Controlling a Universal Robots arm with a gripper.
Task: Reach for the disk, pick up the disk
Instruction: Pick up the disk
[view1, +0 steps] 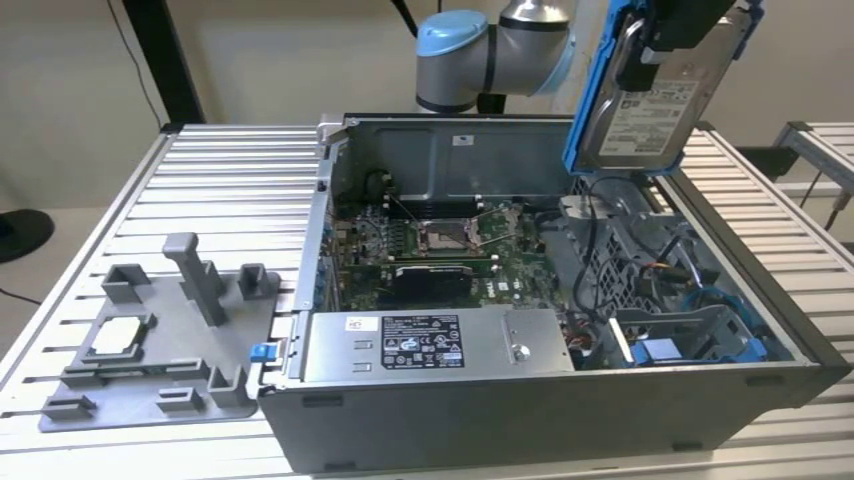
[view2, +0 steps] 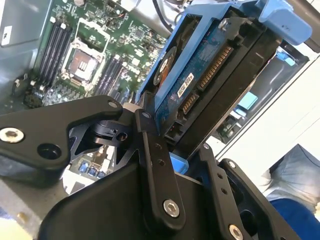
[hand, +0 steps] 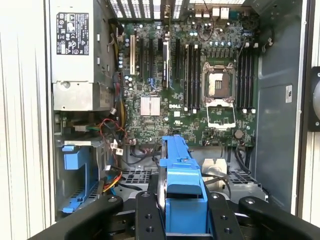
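At upper right of the exterior view, the disk (view1: 650, 95) hangs clear above the open case (view1: 561, 340), held on edge by the gripper (view1: 674, 45). In the second wrist view the fingers (view2: 152, 165) are closed on the disk's (view2: 200, 85) blue-framed edge, upper centre. In the first wrist view its bracket (hand: 184, 185) sits clamped at bottom centre, above the motherboard (hand: 190, 85). Reach and pickup look complete.

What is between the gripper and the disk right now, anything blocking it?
Nothing visible. The gripper is already shut on the disk, holding it on edge in the air above the open computer case. In both wrist views its fingers press the blue bracket directly.
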